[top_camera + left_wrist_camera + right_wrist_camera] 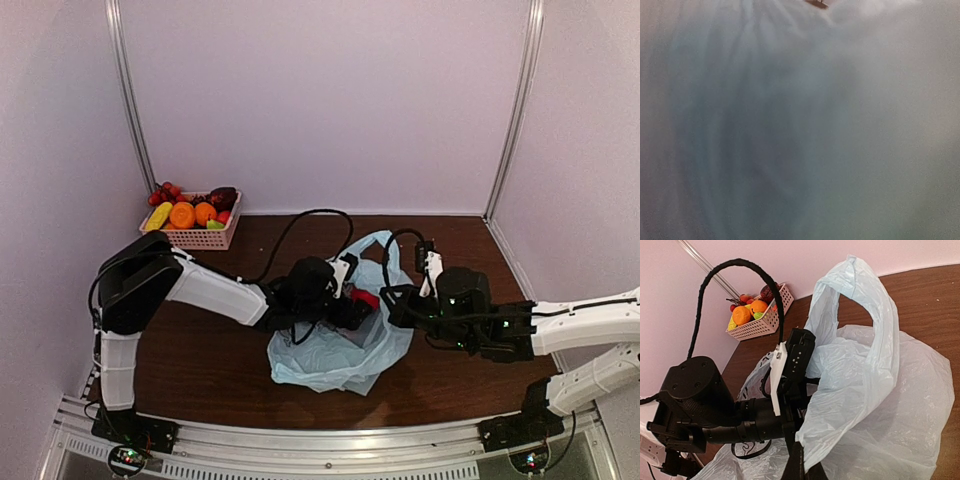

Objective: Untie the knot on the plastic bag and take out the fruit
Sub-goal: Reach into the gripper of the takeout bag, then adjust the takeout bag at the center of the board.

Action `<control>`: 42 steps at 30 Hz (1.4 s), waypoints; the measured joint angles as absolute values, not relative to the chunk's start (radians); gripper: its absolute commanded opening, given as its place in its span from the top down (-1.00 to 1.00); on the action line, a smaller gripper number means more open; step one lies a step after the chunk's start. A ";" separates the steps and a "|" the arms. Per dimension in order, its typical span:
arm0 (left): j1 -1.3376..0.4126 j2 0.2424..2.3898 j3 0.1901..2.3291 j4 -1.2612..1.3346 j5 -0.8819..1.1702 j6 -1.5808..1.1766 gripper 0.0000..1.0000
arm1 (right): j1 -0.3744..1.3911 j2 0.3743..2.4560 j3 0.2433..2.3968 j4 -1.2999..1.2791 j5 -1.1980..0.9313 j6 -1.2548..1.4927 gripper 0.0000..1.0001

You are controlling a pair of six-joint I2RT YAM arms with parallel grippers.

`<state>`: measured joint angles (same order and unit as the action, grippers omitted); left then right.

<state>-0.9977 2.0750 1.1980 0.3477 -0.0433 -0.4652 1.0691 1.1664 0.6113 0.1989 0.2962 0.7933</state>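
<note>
The light blue plastic bag [335, 355] lies in the middle of the table, with its mouth open and one handle loop [862, 305] standing up. No knot shows. My left gripper [357, 308] reaches into the bag's mouth beside a red fruit piece [366, 298]. Its fingers are hidden by plastic. The left wrist view shows only blurred blue plastic [790, 125]. My right gripper [807, 462] is shut on the bag's edge below the loop, and it also shows in the top view [393, 298].
A pink lattice basket [205, 238] holding several fruit pieces stands at the back left by the wall, also in the right wrist view [762, 325]. The left arm's black cable [735, 265] arches over the bag. White walls enclose the table.
</note>
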 measured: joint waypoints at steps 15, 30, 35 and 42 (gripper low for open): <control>-0.966 2.233 1.390 0.370 -0.029 -0.428 -0.66 | 1.069 1.181 0.616 0.207 0.287 0.793 1.00; -0.963 2.274 1.448 0.343 -0.010 -0.373 0.25 | 1.069 1.192 0.617 0.207 0.285 0.793 1.00; -0.963 2.265 1.419 0.374 -0.010 -0.368 0.39 | 1.069 1.192 0.617 0.207 0.285 0.793 1.00; -0.963 2.191 1.306 0.425 -0.007 -0.366 0.45 | 1.069 1.192 0.617 0.207 0.285 0.793 1.00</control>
<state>-0.9630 2.1914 1.3064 0.4252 -0.0074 -0.3664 1.0691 1.1915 0.6170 0.2070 0.2848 0.7933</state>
